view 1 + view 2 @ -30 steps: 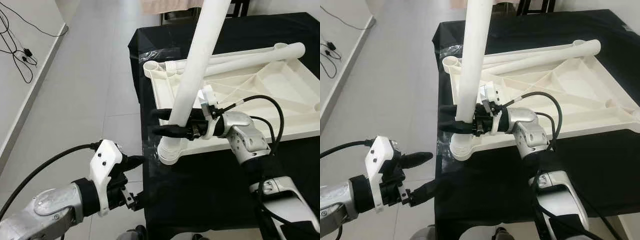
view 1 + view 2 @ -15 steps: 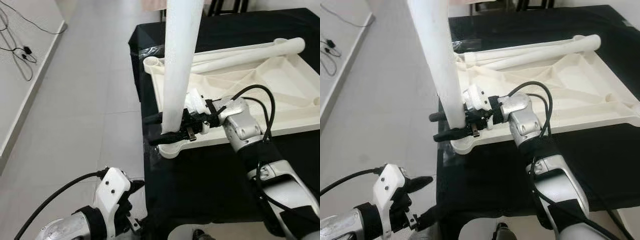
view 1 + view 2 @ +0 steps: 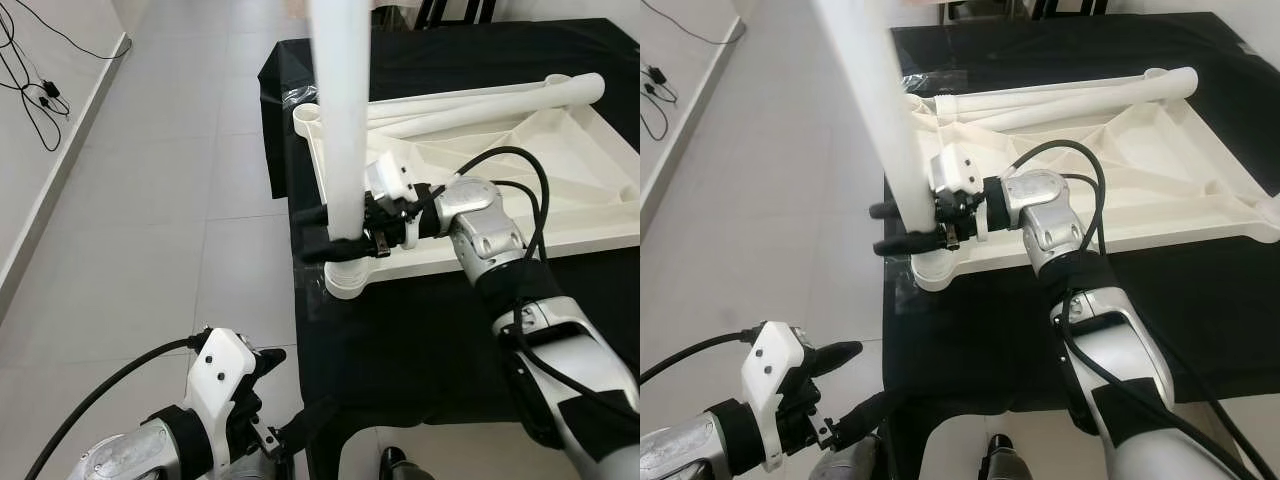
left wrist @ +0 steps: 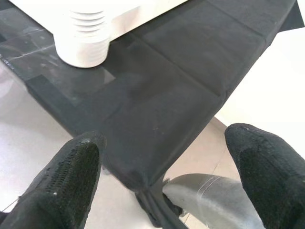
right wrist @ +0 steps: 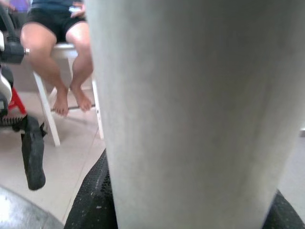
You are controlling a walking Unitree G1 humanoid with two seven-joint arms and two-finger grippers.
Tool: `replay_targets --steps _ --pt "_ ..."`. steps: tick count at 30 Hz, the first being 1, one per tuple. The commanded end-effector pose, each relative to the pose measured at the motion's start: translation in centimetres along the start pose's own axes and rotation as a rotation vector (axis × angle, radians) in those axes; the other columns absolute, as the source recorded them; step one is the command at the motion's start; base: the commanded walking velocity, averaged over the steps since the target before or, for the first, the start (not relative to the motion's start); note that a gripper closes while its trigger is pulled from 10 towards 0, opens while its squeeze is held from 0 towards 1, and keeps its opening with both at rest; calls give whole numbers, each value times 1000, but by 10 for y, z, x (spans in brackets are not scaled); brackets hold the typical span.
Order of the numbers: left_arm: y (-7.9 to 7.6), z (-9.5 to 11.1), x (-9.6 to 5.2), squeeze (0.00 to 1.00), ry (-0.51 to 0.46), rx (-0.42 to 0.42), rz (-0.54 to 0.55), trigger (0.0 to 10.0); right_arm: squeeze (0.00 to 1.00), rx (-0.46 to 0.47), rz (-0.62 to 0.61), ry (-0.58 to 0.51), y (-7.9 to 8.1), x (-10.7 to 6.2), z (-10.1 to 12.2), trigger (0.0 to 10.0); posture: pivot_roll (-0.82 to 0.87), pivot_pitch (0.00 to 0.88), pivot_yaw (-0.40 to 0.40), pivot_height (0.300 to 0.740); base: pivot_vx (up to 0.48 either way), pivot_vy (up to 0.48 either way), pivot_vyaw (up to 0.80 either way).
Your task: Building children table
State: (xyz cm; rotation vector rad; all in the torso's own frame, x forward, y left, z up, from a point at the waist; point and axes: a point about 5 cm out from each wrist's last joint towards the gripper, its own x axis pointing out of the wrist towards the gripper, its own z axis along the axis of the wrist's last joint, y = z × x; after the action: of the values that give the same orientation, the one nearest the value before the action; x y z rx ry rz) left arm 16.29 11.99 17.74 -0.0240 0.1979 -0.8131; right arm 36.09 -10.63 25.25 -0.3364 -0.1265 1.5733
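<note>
One white tabletop [image 3: 560, 190] is seen lying upside down on a black cloth [image 3: 430, 340] that covers a table. One white leg [image 3: 342, 110] is held upright by the right gripper [image 3: 325, 230], and its lower end is placed at the threaded corner socket [image 3: 348, 280] of the tabletop, at the corner nearest to the robot's left. The two black fingers of the right gripper are closed around the leg, one on each side, just above the socket. In the right wrist view the leg [image 5: 190, 109] is seen very close between the two fingers. Two more white legs [image 3: 480, 105] are lying across the far edge of the tabletop, side by side, with their ends pointing to the far left corner. There a second socket [image 3: 306, 117] is seen. The left gripper [image 3: 845, 390] is kept low, beside the near corner of the table and over the grey floor [image 3: 150, 200], and it holds nothing. Its two fingers [image 4: 71, 176] are spread wide, and between them the cloth corner and the socket [image 4: 86, 40] are seen. In the right wrist view a person's bare legs [image 5: 62, 52] on one white chair [image 5: 52, 109] are seen behind the leg.
</note>
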Motion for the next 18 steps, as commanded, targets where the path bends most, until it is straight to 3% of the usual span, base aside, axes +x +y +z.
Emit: replay_targets --steps 1,8,18 --pt "-1 -4 0 0 12 -16 0 10000 0 99 0 47 8 2 -24 10000 109 295 43 740 0 0 0" --pt "0 -6 0 0 8 -17 -2 10000 0 134 -87 -23 5 -4 -29 10000 100 291 47 740 0 0 0" --pt "1 -7 1 0 9 -13 -6 10000 0 128 -214 -8 7 -5 -39 10000 88 289 44 740 0 0 0"
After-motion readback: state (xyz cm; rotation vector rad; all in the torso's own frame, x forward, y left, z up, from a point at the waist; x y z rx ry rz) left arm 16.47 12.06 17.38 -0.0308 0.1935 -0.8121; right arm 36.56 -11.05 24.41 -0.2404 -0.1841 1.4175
